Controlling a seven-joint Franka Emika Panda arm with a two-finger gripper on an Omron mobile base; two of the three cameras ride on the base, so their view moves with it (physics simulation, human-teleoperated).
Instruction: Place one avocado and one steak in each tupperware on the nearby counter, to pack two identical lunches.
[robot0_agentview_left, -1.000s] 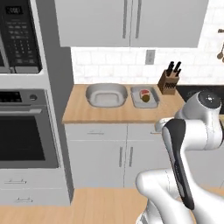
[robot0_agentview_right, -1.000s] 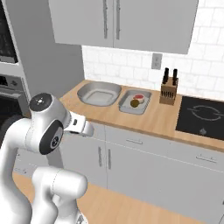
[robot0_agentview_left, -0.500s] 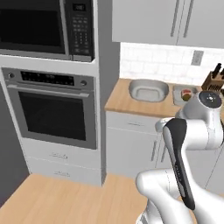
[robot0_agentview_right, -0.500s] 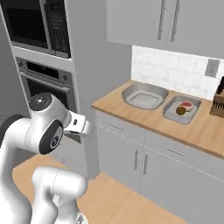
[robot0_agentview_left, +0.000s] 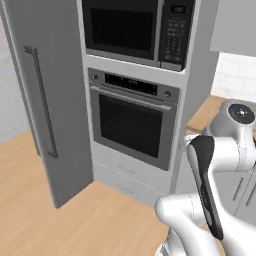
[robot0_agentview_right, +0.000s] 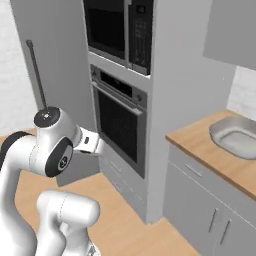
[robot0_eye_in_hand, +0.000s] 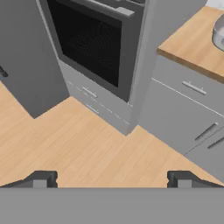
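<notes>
Facing the oven (robot0_agentview_left: 134, 125) at frame centre, we carry nothing: gripper (robot0_eye_in_hand: 111, 179) jaws apart, empty. Counter (robot0_agentview_right: 210, 150) lies at right; packing, we judge, already begun.

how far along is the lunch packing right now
One lunch looks packed already. The hand is open and holds nothing, pointing down at the wooden floor in front of the wall oven. The counter lies off to the right with a grey bin on it; no avocado or steak is in view. Picking up and placing the second pair is left.
</notes>
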